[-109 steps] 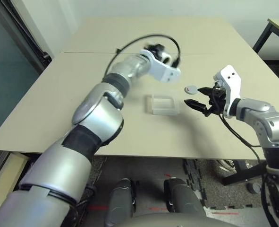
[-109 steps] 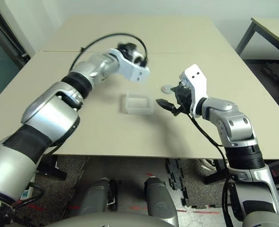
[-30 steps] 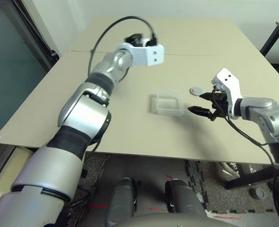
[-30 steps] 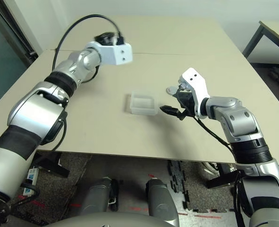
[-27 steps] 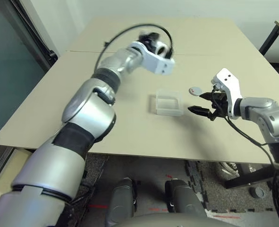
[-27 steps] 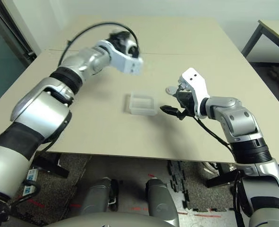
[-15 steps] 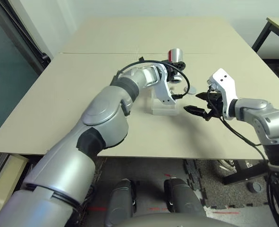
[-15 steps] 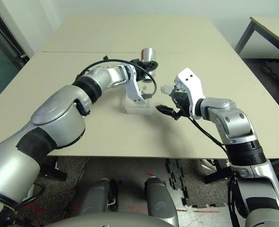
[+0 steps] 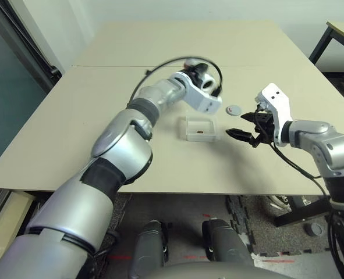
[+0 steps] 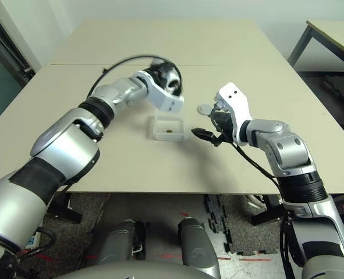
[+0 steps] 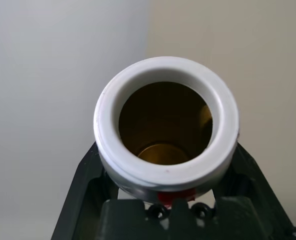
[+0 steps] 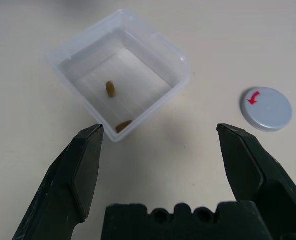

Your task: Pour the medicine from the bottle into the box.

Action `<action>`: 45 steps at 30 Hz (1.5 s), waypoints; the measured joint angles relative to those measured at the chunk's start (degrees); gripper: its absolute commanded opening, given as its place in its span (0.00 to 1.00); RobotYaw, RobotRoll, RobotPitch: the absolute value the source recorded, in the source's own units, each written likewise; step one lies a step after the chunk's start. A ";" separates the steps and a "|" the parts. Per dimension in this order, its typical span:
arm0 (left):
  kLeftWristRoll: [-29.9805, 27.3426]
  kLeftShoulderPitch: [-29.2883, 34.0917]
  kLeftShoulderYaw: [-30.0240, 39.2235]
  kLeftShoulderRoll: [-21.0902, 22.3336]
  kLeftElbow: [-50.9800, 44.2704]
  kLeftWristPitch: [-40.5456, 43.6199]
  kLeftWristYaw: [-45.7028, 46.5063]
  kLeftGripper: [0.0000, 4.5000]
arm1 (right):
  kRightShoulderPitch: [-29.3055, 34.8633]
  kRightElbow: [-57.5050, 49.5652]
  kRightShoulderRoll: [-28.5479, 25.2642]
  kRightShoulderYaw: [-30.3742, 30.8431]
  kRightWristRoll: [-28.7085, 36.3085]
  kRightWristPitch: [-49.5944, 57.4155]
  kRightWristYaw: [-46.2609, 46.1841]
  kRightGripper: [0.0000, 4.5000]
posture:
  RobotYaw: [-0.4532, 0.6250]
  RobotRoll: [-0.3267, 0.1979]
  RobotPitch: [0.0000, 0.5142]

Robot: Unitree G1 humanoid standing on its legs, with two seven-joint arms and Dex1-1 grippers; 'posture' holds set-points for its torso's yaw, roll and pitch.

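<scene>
My left gripper (image 9: 202,78) is shut on the bottle (image 11: 165,145), held above the table just beyond the box's far edge and blurred by motion. The bottle is uncapped: its white-rimmed mouth faces the left wrist camera, and I see no pellet inside. The clear box (image 9: 202,129) sits mid-table with small brown medicine pellets in it, one (image 12: 110,88) near the middle and one (image 12: 122,126) by a wall. My right gripper (image 12: 160,145) is open, low over the table just right of the box (image 12: 120,75), holding nothing.
The flat grey cap (image 9: 234,109), marked with a red arrow (image 12: 253,98), lies on the table between the box and my right gripper's wrist. A seam crosses the beige table (image 9: 73,116) behind the box. A second table's corner (image 9: 343,29) stands at the far right.
My left gripper, low at the box half a second ago, has lifted back beyond its far edge with the bottle. Brown pellets now show in the box. The right arm has barely moved.
</scene>
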 measured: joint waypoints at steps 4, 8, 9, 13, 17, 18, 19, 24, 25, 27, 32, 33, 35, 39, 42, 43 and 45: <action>-13.98 2.37 15.15 0.54 -1.33 5.95 -2.92 0.59 | -0.80 1.01 -0.38 0.32 -0.13 -0.11 1.28 1.00 | 0.32 0.62 0.12; -21.55 6.03 23.31 0.77 -1.61 8.45 -3.56 0.59 | -2.16 1.93 -0.45 0.74 -0.27 -0.44 2.37 1.00 | 0.34 0.62 0.12; -22.66 6.93 24.49 0.80 -1.61 8.80 -3.31 0.59 | -2.27 2.18 -0.47 0.95 -0.30 -0.50 2.69 1.00 | 0.34 0.62 0.12; -24.88 9.94 27.19 1.77 -1.76 9.34 -2.56 0.59 | -2.58 2.83 -0.43 2.27 -0.86 -0.54 3.41 1.00 | 0.35 0.62 0.13; -26.66 12.64 29.54 3.97 -1.81 9.84 -1.09 0.59 | -3.20 2.88 -0.39 2.34 -1.00 -0.55 3.79 1.00 | 0.36 0.62 0.13; -26.81 12.91 29.94 4.08 -1.81 10.01 -1.08 0.59 | -3.20 2.88 -0.37 2.37 -1.01 -0.55 3.83 1.00 | 0.36 0.62 0.13; -27.02 13.00 30.23 4.11 -1.81 10.24 -1.07 0.59 | -3.20 2.88 -0.33 2.38 -1.01 -0.55 3.85 1.00 | 0.36 0.62 0.13; -29.09 13.57 32.42 4.19 -1.81 11.62 -0.93 0.59 | -3.26 2.87 -0.20 2.41 -0.99 -0.48 3.89 1.00 | 0.36 0.62 0.14; -29.32 13.97 32.68 4.19 -1.81 12.10 -0.93 0.59 | -3.26 2.87 -0.20 2.41 -0.99 -0.43 3.89 1.00 | 0.36 0.62 0.14; -29.57 14.86 32.76 4.09 -1.81 13.07 -0.97 0.59 | -3.25 2.84 -0.20 2.41 -0.99 -0.32 3.94 1.00 | 0.36 0.62 0.15; -29.73 15.40 32.70 3.47 -1.81 15.46 -0.99 0.59 | -3.15 2.75 -0.15 2.42 -0.98 -0.04 3.92 1.00 | 0.36 0.62 0.16; -29.81 15.41 32.73 3.37 -1.81 15.99 -1.02 0.59 | -3.03 2.69 -0.11 2.42 -0.98 0.01 3.92 1.00 | 0.36 0.62 0.16; -29.93 15.53 32.73 3.05 -1.80 17.02 -1.15 0.59 | -2.73 2.59 0.02 2.43 -0.97 0.09 3.89 1.00 | 0.36 0.62 0.17; -29.99 15.81 32.72 2.93 -1.91 17.91 -1.47 0.59 | -2.37 2.35 0.31 2.45 -0.95 0.36 3.85 1.00 | 0.35 0.62 0.18; -30.03 15.81 32.72 2.94 -1.96 17.98 -1.64 0.59 | -2.18 2.09 0.36 2.45 -0.95 0.77 3.77 1.00 | 0.35 0.62 0.18; -30.04 15.81 32.72 2.94 -1.96 17.97 -1.71 0.67 | -2.16 1.96 0.36 2.45 -0.93 0.85 3.76 1.00 | 0.35 0.62 0.18; -30.03 15.82 32.60 2.95 -1.96 17.97 -2.19 0.82 | -2.04 1.62 0.37 2.44 -0.91 1.01 3.73 1.00 | 0.35 0.62 0.18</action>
